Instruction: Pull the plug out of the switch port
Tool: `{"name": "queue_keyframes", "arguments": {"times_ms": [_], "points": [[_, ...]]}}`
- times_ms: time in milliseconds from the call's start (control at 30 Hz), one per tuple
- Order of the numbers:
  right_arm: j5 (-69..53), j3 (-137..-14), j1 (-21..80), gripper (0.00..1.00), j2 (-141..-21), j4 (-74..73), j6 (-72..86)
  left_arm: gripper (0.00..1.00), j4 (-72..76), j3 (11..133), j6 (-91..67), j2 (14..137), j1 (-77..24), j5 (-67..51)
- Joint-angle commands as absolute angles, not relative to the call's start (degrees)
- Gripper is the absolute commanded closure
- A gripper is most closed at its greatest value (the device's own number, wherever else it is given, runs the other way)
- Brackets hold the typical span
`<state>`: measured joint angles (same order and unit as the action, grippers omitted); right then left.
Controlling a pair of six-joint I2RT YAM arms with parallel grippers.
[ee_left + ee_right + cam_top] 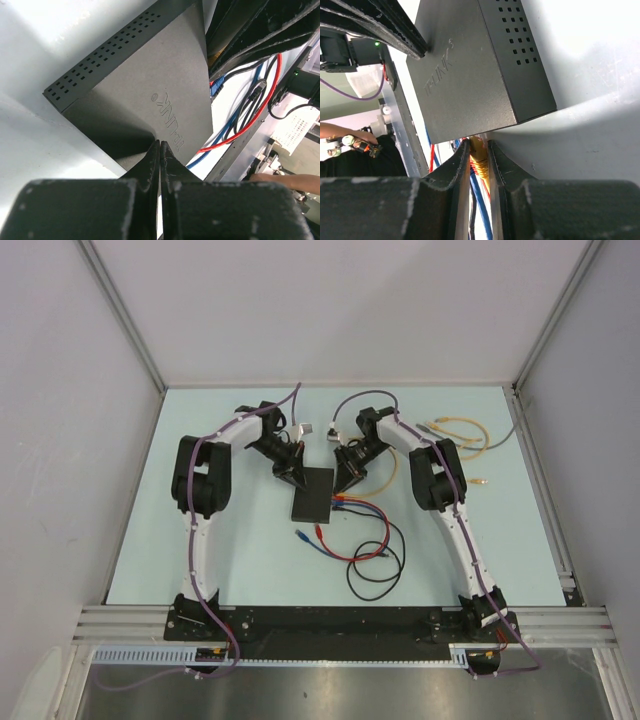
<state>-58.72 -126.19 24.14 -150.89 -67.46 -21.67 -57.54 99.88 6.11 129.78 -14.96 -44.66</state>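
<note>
Both angled downward, left gripper [160, 144] fully closed, right gripper [478, 143] narrowed (pinching a yellow plug [478, 156]).

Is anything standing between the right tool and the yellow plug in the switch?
Nothing visible. The right tool is closed on both sides of the yellow plug at the port edge of the switch. A blue cable runs close beside it.

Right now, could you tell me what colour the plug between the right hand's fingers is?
The small plug is yellow, clearest in the right wrist view.

Both white arms [195, 550] have black joints [200, 475], purple cables [290, 400] and scuffed black grippers [160, 150]
</note>
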Motion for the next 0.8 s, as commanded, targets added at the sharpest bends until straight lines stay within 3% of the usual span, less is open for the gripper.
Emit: {"name": "queue_keyframes", "arguments": {"times_ms": [0,233,500,767], "points": [[-47.64,-124.0,24.35,1.0,-152.93,-64.69,-24.79,1.0,-57.04,101.87,7.56,129.55,-15.38,-43.95],[-46.06,-128.41,22.59,1.0,-153.63,-61.87,-21.97,1.0,-57.13,101.95,7.56,129.64,-15.38,-43.95],[-46.5,-123.57,23.91,1.0,-153.02,-64.25,-23.91,1.0,-57.22,102.22,7.65,129.55,-15.73,-43.86],[-44.39,-129.38,21.8,1.0,-153.46,-60.2,-19.42,1.0,-57.3,102.22,7.74,129.55,-15.73,-43.77]]}}
